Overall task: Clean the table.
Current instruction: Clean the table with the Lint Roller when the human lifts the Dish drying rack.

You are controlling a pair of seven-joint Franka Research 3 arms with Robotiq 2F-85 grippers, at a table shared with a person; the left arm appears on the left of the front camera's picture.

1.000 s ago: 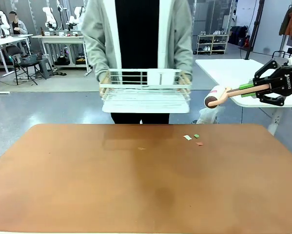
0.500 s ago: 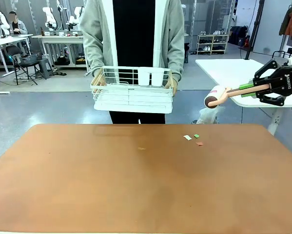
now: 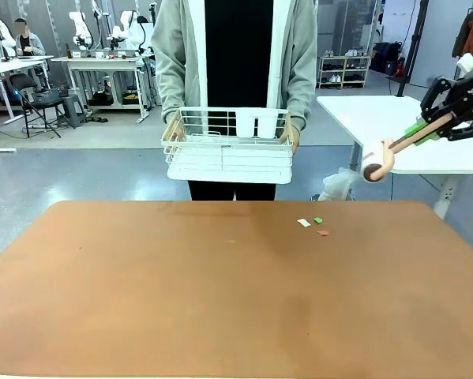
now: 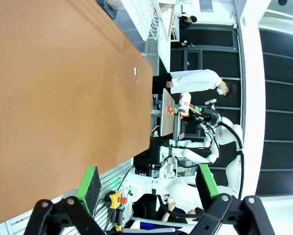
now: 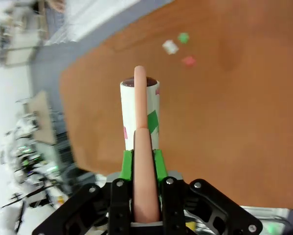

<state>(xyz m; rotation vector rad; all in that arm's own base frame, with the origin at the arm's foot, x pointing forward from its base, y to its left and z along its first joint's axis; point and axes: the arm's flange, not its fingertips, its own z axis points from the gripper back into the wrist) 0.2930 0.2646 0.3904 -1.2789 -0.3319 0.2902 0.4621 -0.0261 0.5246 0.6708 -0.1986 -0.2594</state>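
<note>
Raised since the earlier frame, my right gripper (image 3: 420, 130) now sits higher and nearer the picture's right edge, so the lint roller (image 3: 374, 163) slants down to the left from it instead of lying level. The person (image 3: 236, 55) with the wire rack (image 3: 228, 146) has shifted a little to the right.

Table (image 3: 220, 300): the reddish-brown top spans the whole near field of the front view. It runs along the left of the left wrist view (image 4: 63, 98) and lies beneath the roller in the right wrist view (image 5: 234, 122).

Person: standing at the far side, both hands on the ends of the white wire rack, which is held in the air above the far edge.

White table (image 3: 394, 118): stands behind, to the right.

Left gripper (image 4: 147, 183): I see its jaws spread wide, green pads apart, with nothing between them.

Right gripper (image 5: 143, 164): jaws pinched onto the pink handle of the lint roller (image 5: 139, 112), whose white roll points away from the fingers. I read it as held in the air, not touching the top.

Scraps (image 3: 303, 223): three small bits, white, green and red, lie close together on the table near its far right. They also show ahead of the roll in the right wrist view (image 5: 170, 46).
</note>
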